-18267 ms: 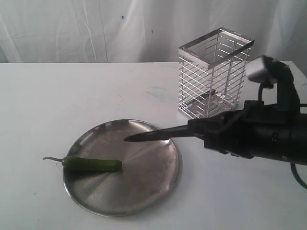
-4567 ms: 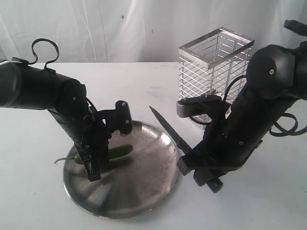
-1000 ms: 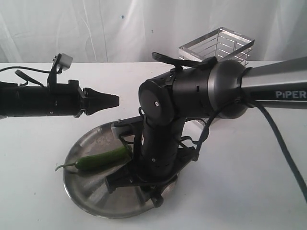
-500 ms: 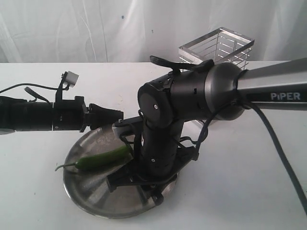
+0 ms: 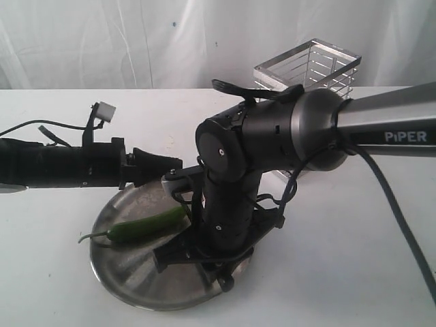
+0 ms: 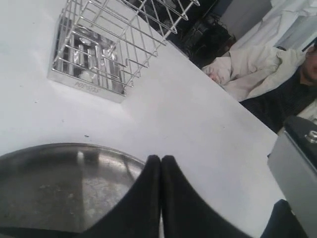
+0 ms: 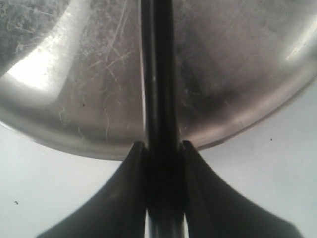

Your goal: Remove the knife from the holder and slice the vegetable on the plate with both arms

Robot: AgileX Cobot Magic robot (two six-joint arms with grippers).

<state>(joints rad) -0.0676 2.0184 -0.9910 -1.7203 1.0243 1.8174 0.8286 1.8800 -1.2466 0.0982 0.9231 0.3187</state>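
- Table (image 5: 354, 272): white, carrying everything.
- Right arm (image 5: 272, 143): is bending down from the right, its lower links standing over the plate's right half and hiding part of the holder.
- Left arm (image 5: 61, 163): is reaching in level from the left, above the plate's far rim.
- Holder (image 5: 310, 68): is standing upright behind the right arm, well apart from the plate.
- Plate (image 5: 129, 269): is lying flat on the table near the front.
- Right hand (image 7: 159, 146): its fingers are clamping the knife's black handle.
- Left hand (image 6: 160, 161): its fingers are pressing together, holding nothing.
- Chili (image 5: 146, 225): is lying on the plate's left half, its stem pointing left over the rim.
- Knife (image 7: 157, 99): is extending from the right hand across the plate's rim and over its surface.
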